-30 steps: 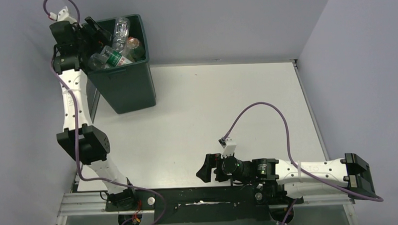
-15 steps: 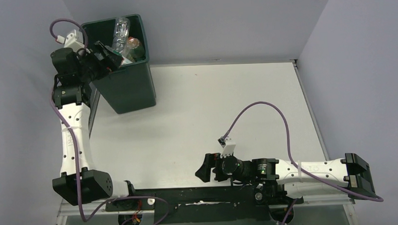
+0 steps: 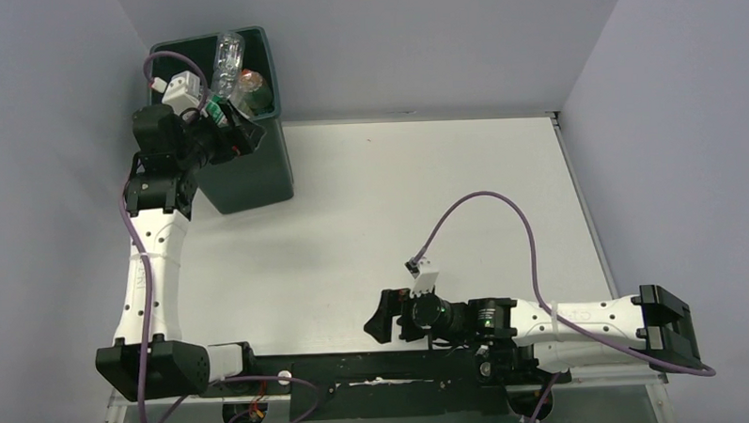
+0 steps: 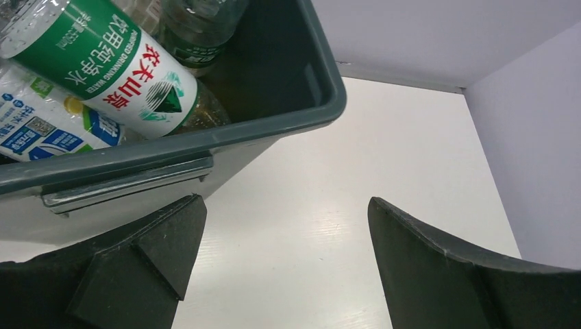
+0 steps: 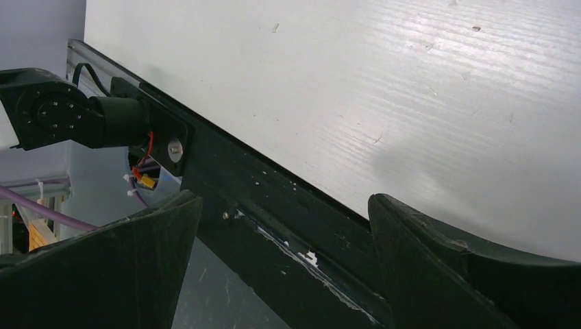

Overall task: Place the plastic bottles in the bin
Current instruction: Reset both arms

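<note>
The white table (image 3: 398, 192) bears the dark green bin (image 3: 249, 183), which is much the bulkiest thing on it. The left gripper (image 3: 237, 141) hangs at the bin's near rim with its fingers spread wide and nothing between them (its wrist view shows only that rim's corner and bare table through the gap). The right gripper (image 3: 382, 317) lies well apart from the bin, low by the table's near edge, its fingers just as wide and empty.

Every one of the bottles I can see is inside the bin, heaped to the rim. A clear bottle (image 3: 226, 59) pokes up highest, with a greenish, red-topped bottle (image 3: 252, 84) beside it. Just inside the near rim a green-labelled bottle (image 4: 103, 62) lies on its side against a blue-and-white labelled bottle (image 4: 41, 123).

These look empty and thin-walled, so I judge them light, easy to dent and slick, and apt to roll or squirt out of a hard pinch. The best hold is probably across the labelled middle of the body, squeezed gently, or at the stiffer shoulder below the cap.
</note>
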Action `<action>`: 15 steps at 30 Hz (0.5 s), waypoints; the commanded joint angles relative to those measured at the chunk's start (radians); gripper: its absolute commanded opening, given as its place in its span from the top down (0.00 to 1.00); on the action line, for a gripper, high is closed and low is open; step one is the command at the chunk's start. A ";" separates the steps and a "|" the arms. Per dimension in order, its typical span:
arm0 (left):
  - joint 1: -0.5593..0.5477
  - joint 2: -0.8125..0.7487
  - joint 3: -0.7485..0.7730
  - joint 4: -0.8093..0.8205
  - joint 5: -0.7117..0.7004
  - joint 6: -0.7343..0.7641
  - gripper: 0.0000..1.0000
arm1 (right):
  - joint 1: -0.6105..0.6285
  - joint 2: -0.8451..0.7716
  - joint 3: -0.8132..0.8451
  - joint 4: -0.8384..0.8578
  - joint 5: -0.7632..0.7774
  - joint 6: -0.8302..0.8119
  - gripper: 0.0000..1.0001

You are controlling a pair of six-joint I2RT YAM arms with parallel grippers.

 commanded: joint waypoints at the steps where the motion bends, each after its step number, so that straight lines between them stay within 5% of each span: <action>1: -0.018 -0.066 0.019 0.081 0.057 0.016 0.08 | 0.004 0.013 0.036 0.077 0.013 -0.016 0.02; 15: -0.267 -0.182 -0.091 0.112 0.120 -0.037 0.04 | -0.069 0.034 0.130 -0.002 0.008 -0.112 0.02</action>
